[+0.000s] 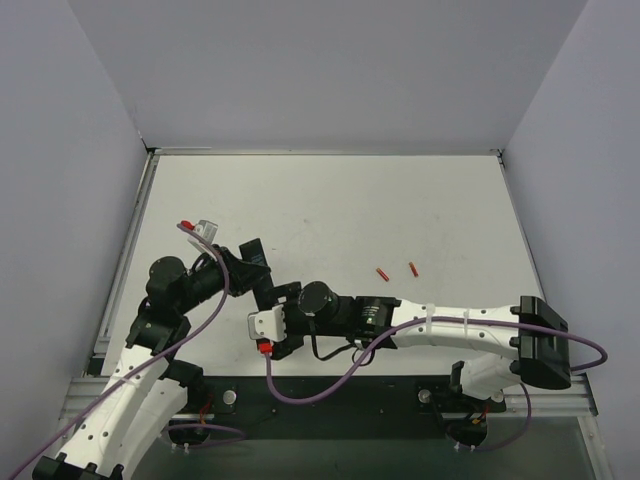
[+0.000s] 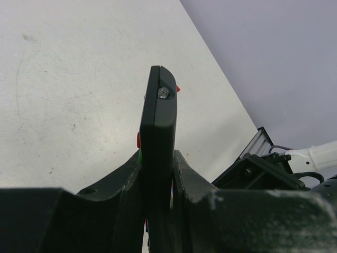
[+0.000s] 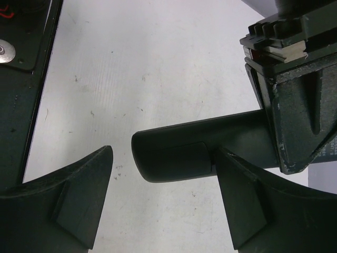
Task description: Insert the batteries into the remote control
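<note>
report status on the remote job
Left end effector shut on remote. Right end effector open, straddling the remote's end. Batteries loose on table, not picked up. Nothing blocking them.

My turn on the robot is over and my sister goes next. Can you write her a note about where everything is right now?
The left gripper is shut on the remote control, holding it above the table.
The right gripper is open, with its fingers on either side of the remote's free end.
The batteries both lie loose on the table, to the right of the grippers.
Done: the remote is picked up.
Left: both cells must go in. Whether the cover is off cannot be told.
</note>
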Controlling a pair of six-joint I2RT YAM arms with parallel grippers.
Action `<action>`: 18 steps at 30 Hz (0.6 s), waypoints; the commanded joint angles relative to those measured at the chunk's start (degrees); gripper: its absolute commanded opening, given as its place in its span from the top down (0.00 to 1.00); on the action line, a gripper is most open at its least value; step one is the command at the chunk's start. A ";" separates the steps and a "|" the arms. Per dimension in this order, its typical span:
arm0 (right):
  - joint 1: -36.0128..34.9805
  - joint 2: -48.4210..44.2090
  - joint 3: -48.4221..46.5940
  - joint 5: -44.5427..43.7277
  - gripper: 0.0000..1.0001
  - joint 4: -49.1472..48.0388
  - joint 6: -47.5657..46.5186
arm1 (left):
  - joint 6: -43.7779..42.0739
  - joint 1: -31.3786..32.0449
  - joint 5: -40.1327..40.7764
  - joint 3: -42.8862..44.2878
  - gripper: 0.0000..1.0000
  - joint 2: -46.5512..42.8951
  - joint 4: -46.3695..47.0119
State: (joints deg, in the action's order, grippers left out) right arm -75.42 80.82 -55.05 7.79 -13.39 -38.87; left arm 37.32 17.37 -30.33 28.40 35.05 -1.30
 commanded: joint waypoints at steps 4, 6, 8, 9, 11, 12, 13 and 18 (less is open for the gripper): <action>1.24 3.82 -4.89 6.18 0.30 6.26 1.26 | 0.74 0.21 -4.57 4.47 1.00 -0.51 5.00; 1.50 4.26 -5.33 6.97 0.32 7.93 1.52 | 0.65 0.21 -2.81 4.56 1.00 -0.68 3.94; 1.76 4.44 -5.25 7.50 0.37 8.90 1.69 | 0.56 -0.05 -1.15 4.47 1.00 -0.59 3.41; 1.85 4.52 -5.33 7.85 0.38 9.95 1.69 | 0.56 -0.22 -0.79 4.47 1.00 -0.33 3.41; 2.03 4.70 -5.16 7.76 0.47 11.01 1.78 | 0.56 -0.66 -0.35 4.21 1.00 0.11 4.11; 2.12 4.96 -4.90 8.11 0.49 11.88 1.78 | 0.47 -0.67 0.17 4.20 1.00 0.28 4.46; 2.38 4.97 -4.63 8.29 0.54 12.24 1.96 | 0.21 -0.67 0.53 4.12 1.00 0.55 4.73; 3.52 5.75 -3.58 10.66 0.65 13.12 2.75 | -1.46 -0.75 2.02 3.24 1.00 1.78 6.83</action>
State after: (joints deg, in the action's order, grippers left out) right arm -72.10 84.23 -59.59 12.51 -7.81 -38.65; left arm 35.33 17.06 -29.80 28.42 36.99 -4.60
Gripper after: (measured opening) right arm 0.385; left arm 0.304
